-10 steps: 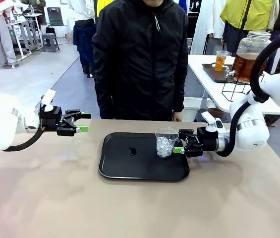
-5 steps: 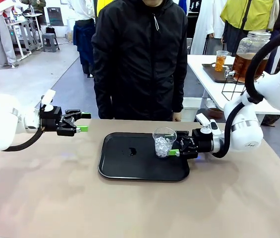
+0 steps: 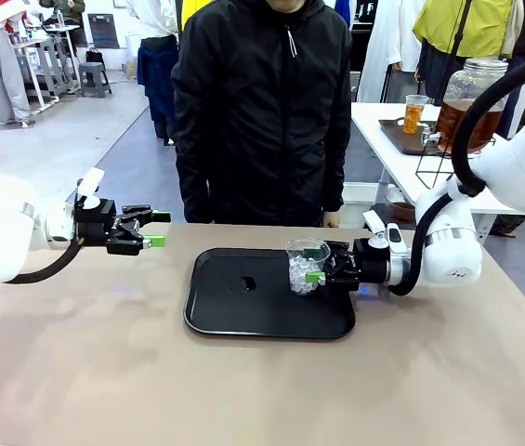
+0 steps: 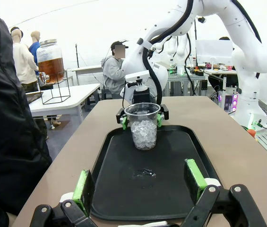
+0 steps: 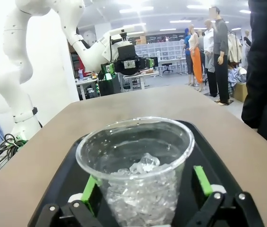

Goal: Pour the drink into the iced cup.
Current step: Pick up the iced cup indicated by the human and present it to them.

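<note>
Right fingers spread wide, straddling iced cup on black tray. Left fingers released, empty, hovering above bench.

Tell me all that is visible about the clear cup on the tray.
The clear plastic cup is a tapered tumbler with a rolled rim, about half full of ice cubes and nothing else. It stands upright on the right part of the black tray. The open right gripper has a green pad on each side of it; contact is unclear.
</note>
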